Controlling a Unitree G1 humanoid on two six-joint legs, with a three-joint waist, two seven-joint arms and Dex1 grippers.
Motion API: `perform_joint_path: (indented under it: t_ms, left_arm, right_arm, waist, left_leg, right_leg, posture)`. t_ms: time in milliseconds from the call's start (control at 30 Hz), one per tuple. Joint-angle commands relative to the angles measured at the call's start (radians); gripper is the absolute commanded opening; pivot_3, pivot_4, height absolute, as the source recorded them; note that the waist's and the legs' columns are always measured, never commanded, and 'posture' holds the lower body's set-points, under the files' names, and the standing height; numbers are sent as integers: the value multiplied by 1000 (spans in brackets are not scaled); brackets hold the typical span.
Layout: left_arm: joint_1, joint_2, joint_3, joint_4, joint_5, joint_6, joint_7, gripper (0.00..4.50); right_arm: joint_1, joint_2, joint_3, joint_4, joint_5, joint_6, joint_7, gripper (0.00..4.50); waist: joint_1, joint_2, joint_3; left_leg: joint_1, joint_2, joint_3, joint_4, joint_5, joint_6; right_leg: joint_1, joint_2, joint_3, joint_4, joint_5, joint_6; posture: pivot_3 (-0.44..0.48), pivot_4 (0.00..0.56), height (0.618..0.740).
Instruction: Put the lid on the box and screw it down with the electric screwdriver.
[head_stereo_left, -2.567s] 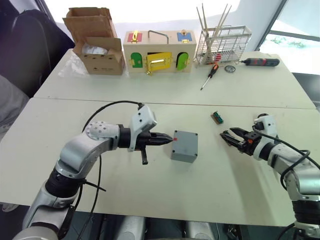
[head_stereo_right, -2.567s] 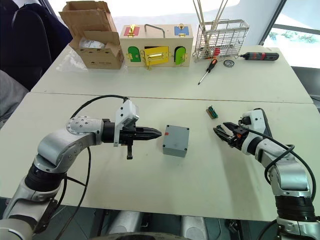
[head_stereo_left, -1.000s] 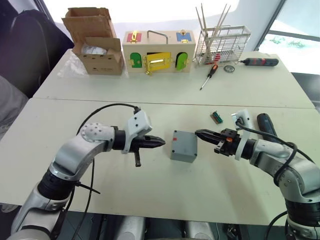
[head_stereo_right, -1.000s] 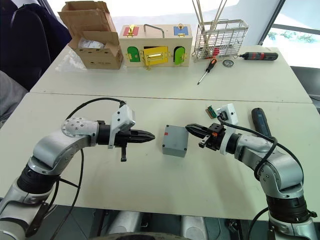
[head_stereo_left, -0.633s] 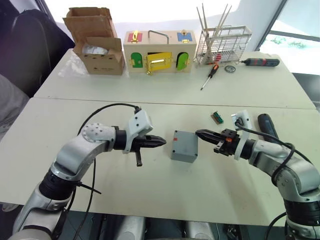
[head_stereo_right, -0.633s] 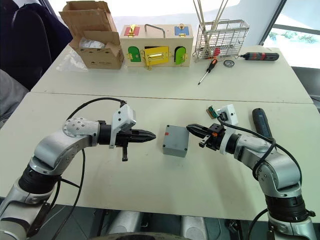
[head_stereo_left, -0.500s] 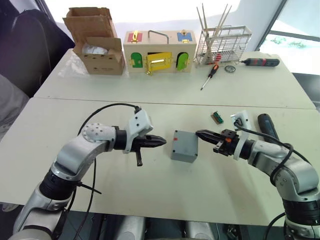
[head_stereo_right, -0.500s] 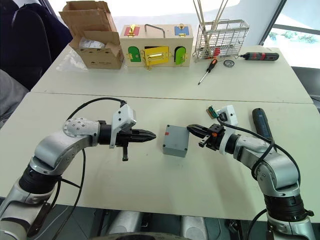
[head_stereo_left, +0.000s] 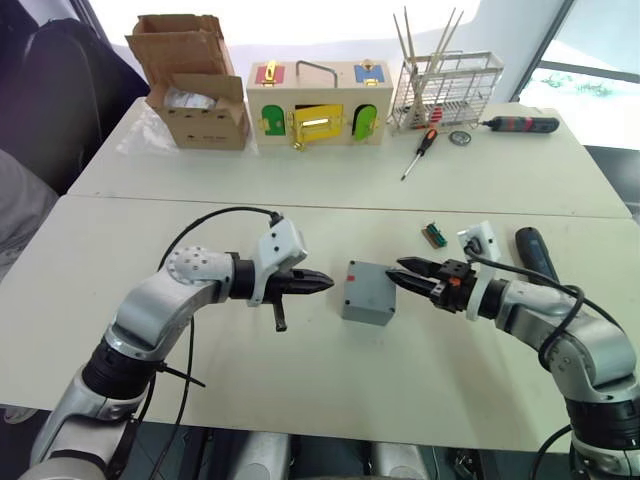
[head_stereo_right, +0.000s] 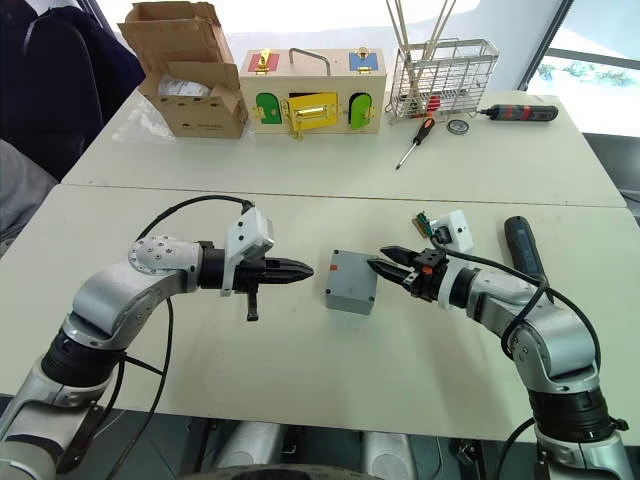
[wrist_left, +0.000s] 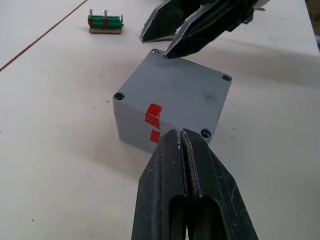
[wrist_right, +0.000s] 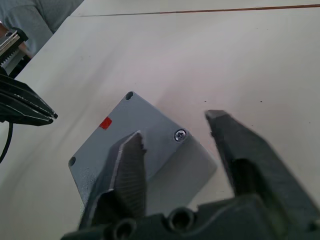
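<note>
We see the box (head_stereo_left: 368, 292) between both claws: closed left claw (head_stereo_left: 326, 284) just beside it, open right claw (wrist_right: 175, 150) reaching low over its corner, empty.

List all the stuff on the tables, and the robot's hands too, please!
Box: one, grey with red marks, near table, middle, lid on top.
Electric screwdriver: one, dark blue, near table, right side.
Small green parts: two, beyond the box.
Carton: one, brown, far table, left.
Wooden box: one, coloured doors, far table, middle.
Wire rack: one, far table.
Hand screwdriver: one, red and black, before the rack.
Black tool: one, red bands, far right.
Left gripper: shut, beside the box.
Right gripper: open, at the box's corner.
</note>
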Motion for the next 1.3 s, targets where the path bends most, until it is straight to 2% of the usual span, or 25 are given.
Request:
perform_joint_path:
  t_ms: [33, 100, 267, 367, 433, 567, 667, 867, 1100, 1300]
  left_arm:
    - [-24, -21, 21, -17, -21, -18, 0, 0]
    - [-33, -37, 21, -16, -27, -19, -2, 0]
    - [-79, -91, 29, -27, -72, -14, -11, 0]
    - [-100, -117, 10, -53, -91, -16, -20, 0]
    - [-111, -140, -18, -63, -82, -37, -19, 0]
    - [-119, -165, -70, -64, -25, -87, -5, 0]
    - [-115, -168, -95, -69, 1, -108, 4, 0]
    - [-83, -168, -134, -146, -6, -104, -1, 0]
    - [-42, -200, -165, -202, -8, -70, 59, 0]
    - [-8, -188, -156, -245, -6, -21, 123, 0]
  right_arm:
    - [-43, -39, -93, -20, 29, -5, 1, 3812]
    - [-67, -64, -147, -12, 60, 20, 0, 4471]
    - [-208, -132, -376, 75, 240, 210, -85, 4471]
    - [-258, -279, -412, 171, 243, 311, -57, 4471]
    - [-255, -423, -355, 249, 172, 304, 16, 4471]
    - [-187, -703, -132, 409, -12, 217, 200, 4471]
    - [-204, -804, -6, 518, -61, 258, 313, 4471]
    - [-387, -802, 262, 700, -195, 332, 498, 4471]
    - [-697, -630, 503, 986, -395, 393, 599, 4471]
    - [-824, -517, 684, 1209, -597, 273, 701, 4471]
  waist:
    - [2, 0, 0]
    - [2, 0, 0]
    - [3, 0, 0]
    - [3, 0, 0]
    - [3, 1, 0]
    - [-1, 1, 0]
    - [-8, 2, 0]
    - [-25, 5, 1]
    - [-20, 6, 1]
    - [-17, 6, 1]
  left_leg:
    - [0, 0, 0, 0, 0, 0]
    - [0, 0, 0, 0, 0, 0]
    - [0, 0, 0, 0, 0, 0]
    - [0, 0, 0, 0, 0, 0]
    - [0, 0, 1, -1, 0, 1]
    - [0, 1, 3, 0, -2, 4]
    - [0, 1, 4, 0, -4, 8]
    - [0, 1, 5, 0, -4, 7]
    - [0, 1, 6, 0, -1, 2]
    - [-1, 0, 6, 0, -1, 2]
  right_leg:
    - [0, 0, 0, 0, 0, 0]
    - [0, 0, 0, 0, 0, 0]
    - [0, 0, 0, 0, 0, 0]
    - [0, -1, 0, -1, 0, 0]
    - [0, -1, 0, -1, 0, 0]
    - [1, -1, 0, -2, 0, 0]
    - [1, 0, 0, -2, 0, 0]
    - [-1, -1, 2, -2, 0, 0]
    - [-1, -1, 3, -2, 0, 0]
    - [-2, -1, 3, -2, 0, 0]
  posture:
    - [0, 150, 730]
    - [0, 150, 730]
    - [0, 150, 730]
    - [0, 150, 730]
    - [0, 150, 730]
    - [0, 150, 730]
    - [0, 150, 730]
    - [0, 150, 730]
    - [0, 150, 730]
    - [0, 150, 730]
